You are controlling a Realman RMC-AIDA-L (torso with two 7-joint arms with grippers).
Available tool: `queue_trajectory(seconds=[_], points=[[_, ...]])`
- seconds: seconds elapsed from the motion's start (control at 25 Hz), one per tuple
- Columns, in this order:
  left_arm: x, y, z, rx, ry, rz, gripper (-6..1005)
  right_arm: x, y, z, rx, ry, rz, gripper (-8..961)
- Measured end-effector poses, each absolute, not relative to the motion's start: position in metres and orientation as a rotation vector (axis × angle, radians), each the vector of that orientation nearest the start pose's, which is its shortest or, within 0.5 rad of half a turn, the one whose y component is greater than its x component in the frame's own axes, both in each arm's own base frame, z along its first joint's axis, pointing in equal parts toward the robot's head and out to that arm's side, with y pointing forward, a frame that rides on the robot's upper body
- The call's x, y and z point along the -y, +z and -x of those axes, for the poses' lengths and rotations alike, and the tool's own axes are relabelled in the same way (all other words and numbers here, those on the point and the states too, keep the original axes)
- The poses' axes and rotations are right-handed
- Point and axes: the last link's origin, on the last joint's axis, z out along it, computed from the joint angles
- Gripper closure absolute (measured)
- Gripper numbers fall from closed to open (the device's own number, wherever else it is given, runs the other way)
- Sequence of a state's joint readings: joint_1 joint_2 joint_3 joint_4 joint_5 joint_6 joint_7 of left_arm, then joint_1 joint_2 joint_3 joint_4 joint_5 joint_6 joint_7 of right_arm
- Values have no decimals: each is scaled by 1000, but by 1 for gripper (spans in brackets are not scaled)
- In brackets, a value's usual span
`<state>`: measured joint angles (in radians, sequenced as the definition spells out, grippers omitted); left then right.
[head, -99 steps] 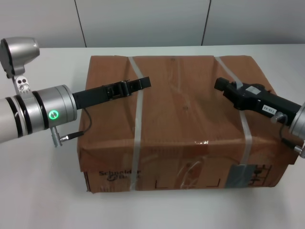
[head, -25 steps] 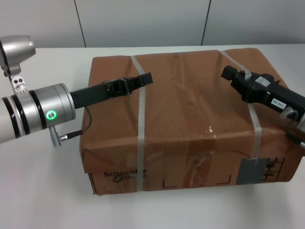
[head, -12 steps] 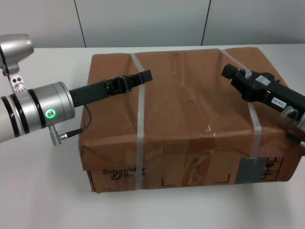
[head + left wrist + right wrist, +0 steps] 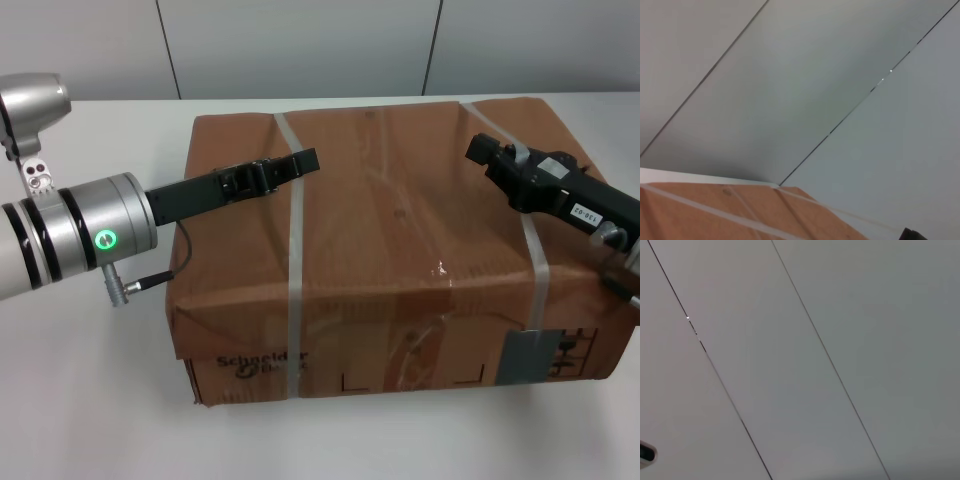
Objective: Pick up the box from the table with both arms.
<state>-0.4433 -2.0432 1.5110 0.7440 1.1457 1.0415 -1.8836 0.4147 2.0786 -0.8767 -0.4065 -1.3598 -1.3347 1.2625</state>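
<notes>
The brown cardboard box [image 4: 400, 250] with two whitish straps, black "Schneider" print and a grey label fills the middle of the white table [image 4: 90, 400]. My left gripper [image 4: 303, 160] reaches in from the left and lies over the box's top left part, near the left strap. My right gripper [image 4: 480, 152] reaches in from the right over the top right part, beside the right strap. The left wrist view shows a corner of the box top [image 4: 740, 215] with a strap. I cannot tell whether the box's bottom touches the table.
A grey panelled wall [image 4: 300, 45] stands behind the table and fills both wrist views [image 4: 815, 365]. A thin black cable [image 4: 160, 280] hangs from my left arm beside the box's left side. White tabletop shows left of and in front of the box.
Since four seconds ago the box shows larger and farther right, and my right gripper has moved up and right with it. Over the last second almost nothing has moved.
</notes>
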Motion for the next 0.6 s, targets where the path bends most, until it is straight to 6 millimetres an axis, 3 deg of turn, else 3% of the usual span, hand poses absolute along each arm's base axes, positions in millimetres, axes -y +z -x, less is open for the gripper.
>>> queue_trajectory(seconds=[0.6], points=[[-357,-44,205,1306,-1037,2401,914,-326,-11,-289,-904,1072,2204,899]])
